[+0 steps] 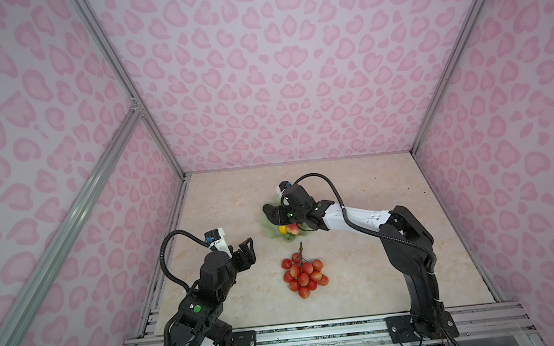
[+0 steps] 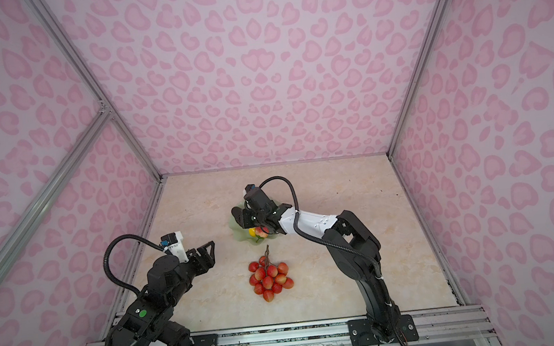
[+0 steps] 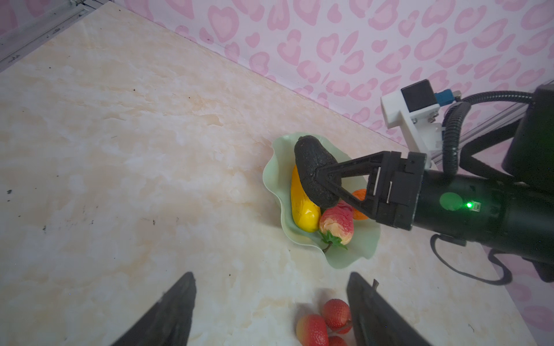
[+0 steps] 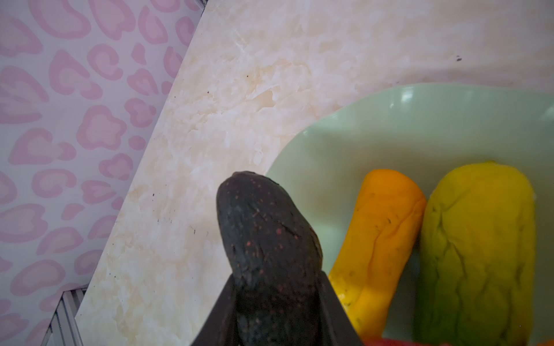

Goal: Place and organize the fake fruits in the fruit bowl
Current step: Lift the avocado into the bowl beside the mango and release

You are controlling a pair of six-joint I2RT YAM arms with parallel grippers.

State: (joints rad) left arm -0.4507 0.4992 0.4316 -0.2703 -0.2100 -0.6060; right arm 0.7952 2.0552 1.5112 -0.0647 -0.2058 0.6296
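Currently on the table (image 1: 381, 284):

- Left gripper (image 1: 246, 251) (image 2: 207, 252) (image 3: 269, 308): it is hovering over the left side of the table with its jaws standing wide apart and nothing between them.
- Right gripper (image 1: 279, 214) (image 3: 317, 175) (image 4: 275, 299): it is reaching across to the bowl's left part and is clamping narrowly on the avocado (image 3: 314, 170) (image 4: 263, 233). The avocado's free end is poking out past the rim; whether it is touching anything below cannot be told.
- Bowl (image 1: 263, 223) (image 2: 236, 234) (image 3: 353, 254) (image 4: 419, 119): it is sitting near the middle of the table, partly hidden under the right gripper in both top views.
- Inside the bowl: a yellow-orange fruit (image 3: 302, 209) (image 4: 377, 239) and a yellow-green fruit (image 4: 479, 239) are lying side by side and touching. A peach (image 3: 337, 221) is resting against the yellow-orange one, and an orange (image 3: 359, 196) is showing partly behind a gripper finger.
- Bunch of red berries (image 1: 303, 276) (image 2: 269, 279) (image 3: 323, 323): it is lying on the table outside the bowl, just in front of it, with its stem pointing toward the rim.
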